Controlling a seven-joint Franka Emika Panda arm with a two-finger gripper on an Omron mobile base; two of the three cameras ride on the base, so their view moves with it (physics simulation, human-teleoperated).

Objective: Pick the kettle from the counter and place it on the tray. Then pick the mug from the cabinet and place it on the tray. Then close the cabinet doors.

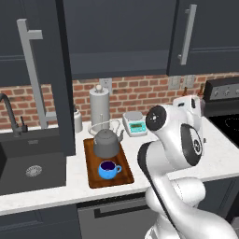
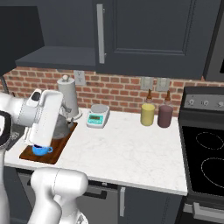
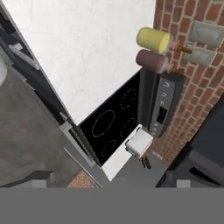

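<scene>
The grey kettle [image 1: 106,142] stands on the far half of the brown tray [image 1: 94,179], and the blue mug [image 1: 108,169] sits on the near half just in front of it. The tray lies on the white counter [image 1: 219,156] beside the sink. The cabinet's left door [image 1: 60,79] is swung out toward me, showing its long bar handle [image 1: 31,70]. The right door [image 1: 207,37] shows at the upper right. My gripper [image 1: 198,101] is raised to the right of the tray, above the counter, pointing toward the stove, open and holding nothing. In the right base view my arm hides most of the kettle, and the mug [image 2: 40,150] shows below it.
A black sink [image 1: 32,170] with a faucet [image 1: 9,112] lies left of the tray. Behind the tray stand a paper-towel roll [image 1: 99,105] and a small scale [image 1: 135,122]. A yellow bottle [image 2: 148,113] and a maroon bottle [image 2: 165,114] stand by the stove [image 2: 205,153].
</scene>
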